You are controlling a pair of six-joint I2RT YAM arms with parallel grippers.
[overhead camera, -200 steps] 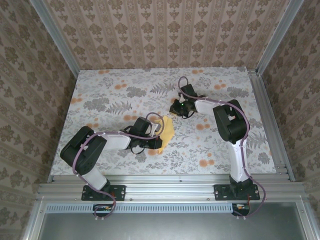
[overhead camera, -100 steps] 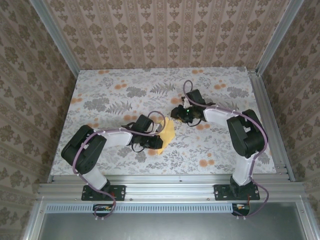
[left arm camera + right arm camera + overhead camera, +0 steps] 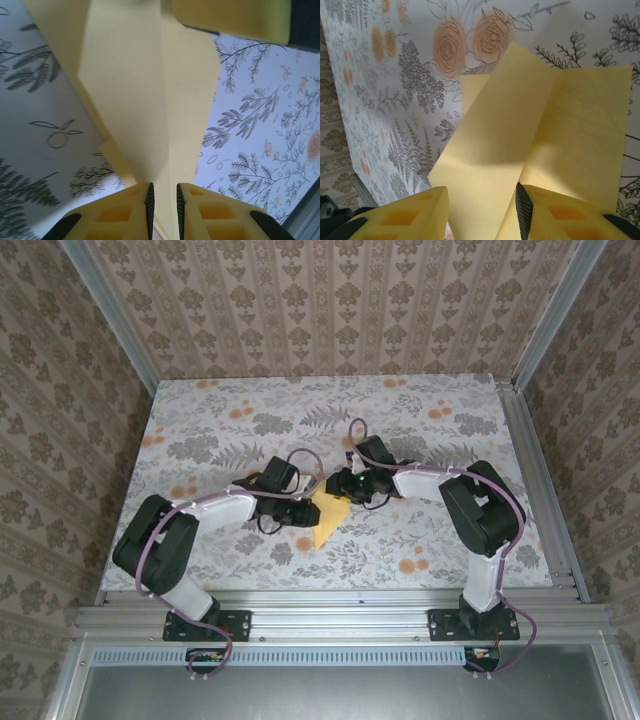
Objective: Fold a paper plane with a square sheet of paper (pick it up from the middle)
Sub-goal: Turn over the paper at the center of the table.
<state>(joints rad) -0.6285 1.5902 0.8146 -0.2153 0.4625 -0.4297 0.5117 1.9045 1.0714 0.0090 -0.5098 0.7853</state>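
Where the two arms meet near the middle of the floral tabletop (image 3: pixel 200 430), the folded yellow paper (image 3: pixel 328 525) lies flat on the print, a pointed wedge with its tip toward the near edge. Left gripper (image 3: pixel 306 512): low at the paper's left side; its wrist view shows the yellow fingers (image 3: pixel 115 212) set narrow, a slim gap between the pads with the paper's long crease running into it, the pads not touching each other. Right gripper (image 3: pixel 342 488): over the paper's far end, fingers (image 3: pixel 405 217) moderately apart — overlapping layers of the paper lie below the gap, nothing pinched. One right finger (image 3: pixel 235 17) also appears above the paper's far end in the left wrist view.
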